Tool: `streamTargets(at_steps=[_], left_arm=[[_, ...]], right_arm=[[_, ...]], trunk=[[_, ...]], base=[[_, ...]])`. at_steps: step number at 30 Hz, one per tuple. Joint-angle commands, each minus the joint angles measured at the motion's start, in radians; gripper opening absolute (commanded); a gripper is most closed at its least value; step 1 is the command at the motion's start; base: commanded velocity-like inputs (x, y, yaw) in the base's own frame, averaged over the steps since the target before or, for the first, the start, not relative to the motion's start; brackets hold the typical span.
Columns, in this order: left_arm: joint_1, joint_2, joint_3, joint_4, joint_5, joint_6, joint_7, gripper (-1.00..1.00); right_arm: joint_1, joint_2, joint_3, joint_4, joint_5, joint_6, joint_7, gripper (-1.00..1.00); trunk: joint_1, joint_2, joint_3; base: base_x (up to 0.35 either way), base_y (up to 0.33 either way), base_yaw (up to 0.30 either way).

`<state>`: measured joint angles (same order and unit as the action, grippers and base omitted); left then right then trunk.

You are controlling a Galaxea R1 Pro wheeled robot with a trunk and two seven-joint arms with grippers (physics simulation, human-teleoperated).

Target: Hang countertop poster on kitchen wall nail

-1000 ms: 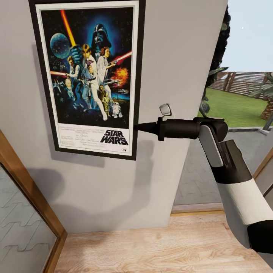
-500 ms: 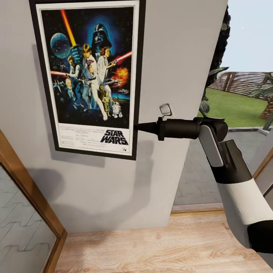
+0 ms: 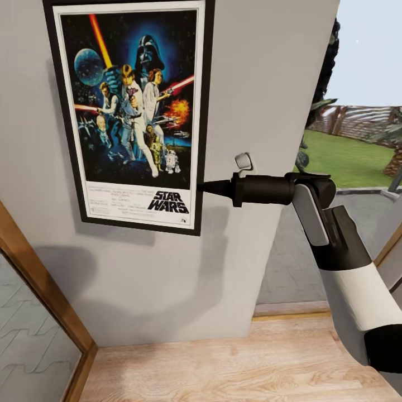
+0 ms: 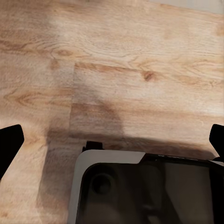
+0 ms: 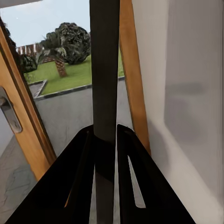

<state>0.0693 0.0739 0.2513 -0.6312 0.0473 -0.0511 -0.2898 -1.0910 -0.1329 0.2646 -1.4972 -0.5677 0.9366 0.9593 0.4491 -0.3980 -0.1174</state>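
Holding the poster's (image 3: 131,111) lower right edge, the right gripper (image 3: 204,187) reaches sideways from its black wrist; in the right wrist view its fingers (image 5: 128,161) are clenched on the dark frame edge-on, one on each side.

Change over the last second: nothing between gripper and poster. Poster and arm sit at the same place in the head view; only the background has slid slightly (door frame at lower left, garden at far right), so the whole robot moved, carrying the poster along.

Judgement: poster is held in the air in front of the grey wall (image 3: 240,84), upright, its top edge cut off, so the nail cannot be seen. Poster is still being carried: next would be moving it on to a nail. Risk is a drop if it is not hooked.

Left gripper: fingertips (image 4: 9,142) set wide apart, released, nothing between them, above the wooden floor (image 4: 140,60).

Containers: none seen.

Beyond the gripper, past the wall's edge, lawn and fence outdoors.
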Motion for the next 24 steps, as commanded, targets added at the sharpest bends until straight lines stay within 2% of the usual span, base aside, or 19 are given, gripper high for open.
streamTargets(at_steps=[1, 24], left_arm=[[0.0, 0.0, 0.003, -0.001, 0.005, 0.0, -0.006, 1.0], [0.0, 0.0, 0.003, -0.001, 0.005, 0.001, -0.006, 1.0]], right_arm=[[-0.001, -0.001, 0.001, 0.0, -0.004, 0.005, 0.001, -1.0], [-0.001, -0.001, 0.001, 0.0, -0.004, 0.005, 0.002, -1.0]], trunk=[[0.001, -0.002, -0.002], [0.001, -0.002, -0.002]], base=[[0.08, 0.0, 0.0], [0.011, 0.0, 0.0]])
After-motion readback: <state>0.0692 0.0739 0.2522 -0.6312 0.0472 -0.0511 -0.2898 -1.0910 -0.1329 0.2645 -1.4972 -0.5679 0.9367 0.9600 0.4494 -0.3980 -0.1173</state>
